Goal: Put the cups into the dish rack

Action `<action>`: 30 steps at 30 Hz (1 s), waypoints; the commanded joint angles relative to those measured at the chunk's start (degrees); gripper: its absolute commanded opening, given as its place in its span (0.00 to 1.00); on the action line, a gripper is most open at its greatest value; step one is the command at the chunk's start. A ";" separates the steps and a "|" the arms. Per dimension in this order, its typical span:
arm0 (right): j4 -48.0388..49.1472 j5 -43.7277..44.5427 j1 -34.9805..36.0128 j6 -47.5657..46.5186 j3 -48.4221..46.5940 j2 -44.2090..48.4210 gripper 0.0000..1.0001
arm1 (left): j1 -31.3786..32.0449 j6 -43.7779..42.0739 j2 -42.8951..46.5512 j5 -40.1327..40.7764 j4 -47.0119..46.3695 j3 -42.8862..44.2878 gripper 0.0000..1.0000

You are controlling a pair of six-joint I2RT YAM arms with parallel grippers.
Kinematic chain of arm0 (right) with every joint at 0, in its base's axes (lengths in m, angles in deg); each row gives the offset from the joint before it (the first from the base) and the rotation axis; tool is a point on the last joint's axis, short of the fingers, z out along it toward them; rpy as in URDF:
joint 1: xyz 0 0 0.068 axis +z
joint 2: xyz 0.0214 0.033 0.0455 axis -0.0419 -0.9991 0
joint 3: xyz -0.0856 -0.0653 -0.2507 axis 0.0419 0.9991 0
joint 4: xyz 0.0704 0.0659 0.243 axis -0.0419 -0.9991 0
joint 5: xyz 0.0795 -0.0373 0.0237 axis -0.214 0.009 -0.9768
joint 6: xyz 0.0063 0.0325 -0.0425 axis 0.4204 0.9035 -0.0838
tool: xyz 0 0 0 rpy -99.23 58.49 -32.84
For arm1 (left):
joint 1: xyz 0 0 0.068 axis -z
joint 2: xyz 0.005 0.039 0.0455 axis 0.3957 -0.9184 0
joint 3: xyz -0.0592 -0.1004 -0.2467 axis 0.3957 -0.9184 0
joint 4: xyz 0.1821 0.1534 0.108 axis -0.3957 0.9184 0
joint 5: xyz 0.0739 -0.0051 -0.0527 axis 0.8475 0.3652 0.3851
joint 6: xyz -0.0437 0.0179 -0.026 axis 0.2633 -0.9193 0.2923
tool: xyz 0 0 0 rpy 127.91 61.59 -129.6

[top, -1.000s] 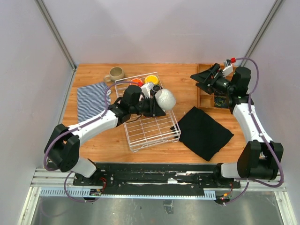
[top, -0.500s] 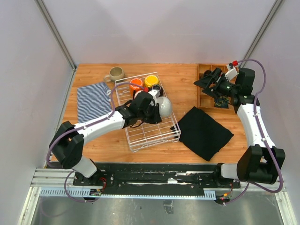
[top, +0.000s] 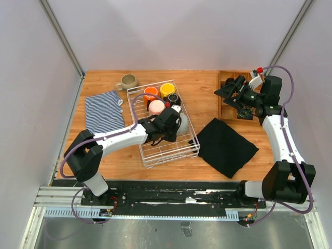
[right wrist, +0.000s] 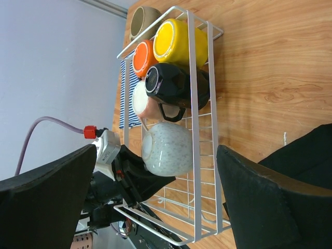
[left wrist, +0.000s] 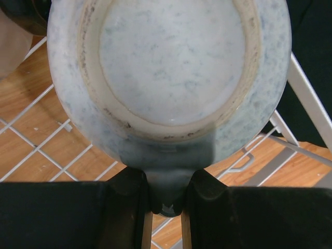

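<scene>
Whitish-grey cup (left wrist: 166, 67) is just ahead of your left gripper (left wrist: 166, 199), which is clamped tight on its handle, down inside the dish rack (top: 171, 158). Ease it onto the wires beside the black cup (right wrist: 171, 83), then let go slowly. Your right gripper (right wrist: 156, 149) is wide apart.

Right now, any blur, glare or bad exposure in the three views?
Top external: even light, sharp, soft shadows. Left wrist: the whitish-grey mug fills the frame, slightly soft. Right wrist: dish rack sharp, own fingers blurred dark at the edges.
</scene>
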 commanded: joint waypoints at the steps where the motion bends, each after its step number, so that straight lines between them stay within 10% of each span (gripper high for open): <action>1: 0.60 -1.21 -1.92 -0.04 0.74 1.19 0.99 | 0.60 0.01 -0.61 4.99 -2.91 2.73 0.00; 30: 0.86 -1.13 -2.15 0.72 1.58 1.61 0.99 | 1.13 1.31 -5.96 2.66 -5.79 4.17 0.15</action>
